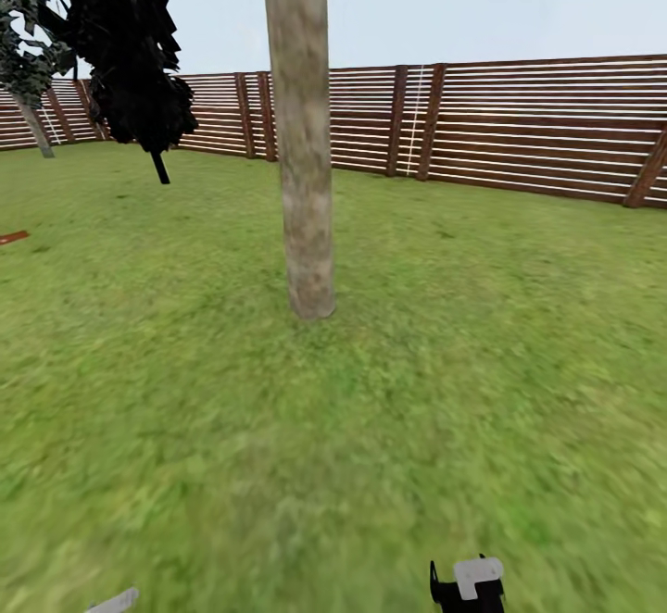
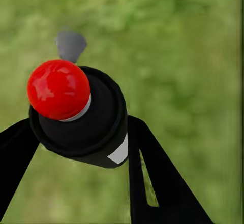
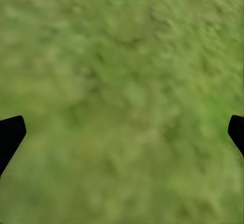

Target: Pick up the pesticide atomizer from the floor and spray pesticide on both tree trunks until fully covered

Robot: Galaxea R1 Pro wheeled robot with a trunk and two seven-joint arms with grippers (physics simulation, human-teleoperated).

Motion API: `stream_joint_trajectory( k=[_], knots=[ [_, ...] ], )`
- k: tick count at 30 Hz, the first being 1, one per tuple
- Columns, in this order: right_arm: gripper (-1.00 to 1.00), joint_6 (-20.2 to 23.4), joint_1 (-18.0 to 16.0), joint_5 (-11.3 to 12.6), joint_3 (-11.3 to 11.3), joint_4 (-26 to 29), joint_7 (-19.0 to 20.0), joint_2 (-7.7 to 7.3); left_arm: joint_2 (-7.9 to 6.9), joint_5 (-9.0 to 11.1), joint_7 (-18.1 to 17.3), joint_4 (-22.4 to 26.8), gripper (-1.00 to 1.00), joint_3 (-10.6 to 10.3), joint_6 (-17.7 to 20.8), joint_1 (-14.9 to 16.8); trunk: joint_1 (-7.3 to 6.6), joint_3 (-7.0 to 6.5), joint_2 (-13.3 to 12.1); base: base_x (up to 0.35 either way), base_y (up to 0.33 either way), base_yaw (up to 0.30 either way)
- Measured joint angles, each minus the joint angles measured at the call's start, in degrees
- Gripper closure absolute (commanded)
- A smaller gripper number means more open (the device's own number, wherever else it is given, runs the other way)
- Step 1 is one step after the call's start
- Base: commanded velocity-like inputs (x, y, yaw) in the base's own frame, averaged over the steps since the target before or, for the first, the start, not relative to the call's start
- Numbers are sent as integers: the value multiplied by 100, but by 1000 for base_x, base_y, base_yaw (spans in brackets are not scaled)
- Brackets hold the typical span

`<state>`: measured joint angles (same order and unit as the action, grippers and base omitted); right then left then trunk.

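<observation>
We've got the dark, red-capped pesticide atomizer (image 2: 81,115) clamped between our left black fingers (image 2: 152,178); right fingers (image 3: 11,132) spread apart over grass (image 3: 122,82).

We saw one tree (image 1: 301,131) standing on the grass (image 1: 482,363) at centre, a conifer (image 1: 125,48) far to its left, and a fence (image 1: 519,127) running behind both across the far side.

Left end effector (image 2: 76,148) with flat black fingers, slotted; right end effector (image 3: 122,132) black-tipped

Open grass (image 1: 482,363) (tree trunk (image 1: 301,131) ahead)
</observation>
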<state>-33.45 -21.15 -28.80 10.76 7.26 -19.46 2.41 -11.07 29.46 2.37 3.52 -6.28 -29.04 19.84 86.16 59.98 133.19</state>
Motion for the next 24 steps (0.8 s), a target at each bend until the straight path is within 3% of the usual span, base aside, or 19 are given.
stream_joint_trajectory(
  k=[8,14,24],
  knots=[
    [-100,-8,0,31,1,0,-12,7,0,0,0,0,100,0,0,0,0,0,0,340,0,8],
    [-100,-9,-1,24,1,-1,-12,12,6,0,0,1,100,-1,0,-1,0,0,0,339,0,194],
    [-100,-9,0,23,1,0,-12,11,26,0,-2,0,100,0,0,0,0,0,0,339,0,12]
  ],
)
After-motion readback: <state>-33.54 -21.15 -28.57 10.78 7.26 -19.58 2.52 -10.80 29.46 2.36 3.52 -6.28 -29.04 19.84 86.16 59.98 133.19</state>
